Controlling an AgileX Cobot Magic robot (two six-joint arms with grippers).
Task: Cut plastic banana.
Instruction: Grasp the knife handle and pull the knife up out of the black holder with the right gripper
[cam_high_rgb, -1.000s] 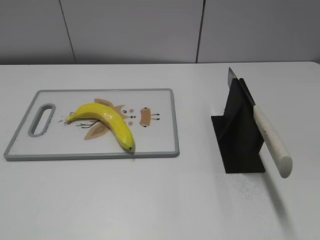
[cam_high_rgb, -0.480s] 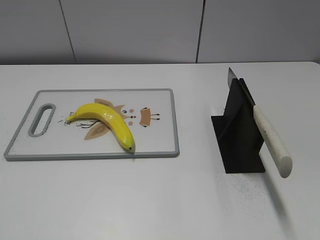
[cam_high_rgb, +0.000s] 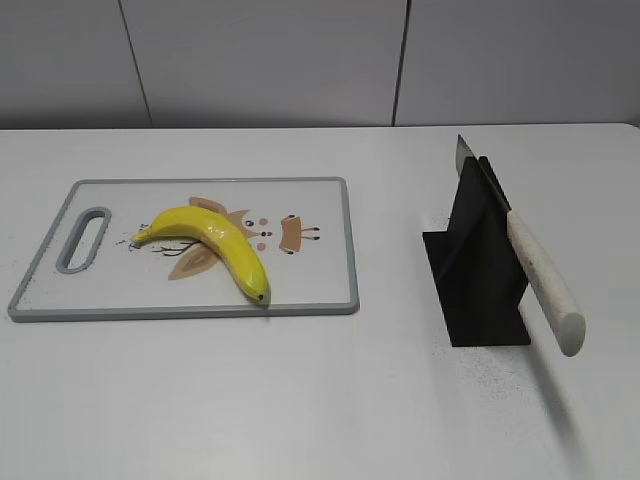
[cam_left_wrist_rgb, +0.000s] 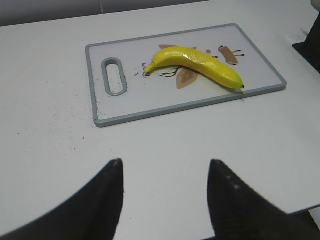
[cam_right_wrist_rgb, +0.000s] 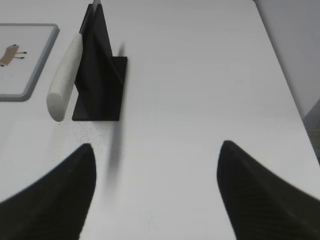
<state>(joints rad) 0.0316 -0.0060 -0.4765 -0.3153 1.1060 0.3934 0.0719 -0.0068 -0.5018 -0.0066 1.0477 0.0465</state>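
Note:
A yellow plastic banana (cam_high_rgb: 210, 243) lies on a grey-rimmed white cutting board (cam_high_rgb: 320, 295) at the left; it also shows in the left wrist view (cam_left_wrist_rgb: 200, 63) on the board (cam_left_wrist_rgb: 165, 107). A knife with a white handle (cam_high_rgb: 543, 280) rests in a black stand (cam_high_rgb: 478, 270) at the right, handle pointing toward the front; the right wrist view shows the knife (cam_right_wrist_rgb: 65, 75) and the stand (cam_right_wrist_rgb: 100, 75). My left gripper (cam_left_wrist_rgb: 165, 162) is open and empty, above bare table in front of the board. My right gripper (cam_right_wrist_rgb: 157, 145) is open and empty, in front and right of the stand. Neither gripper shows in the exterior view.
The table is white with dark specks near the board's left (cam_left_wrist_rgb: 65, 115) and in front of the stand (cam_right_wrist_rgb: 75, 132). A grey wall stands behind the table. The table's right edge (cam_right_wrist_rgb: 287, 85) runs close to the right gripper's side.

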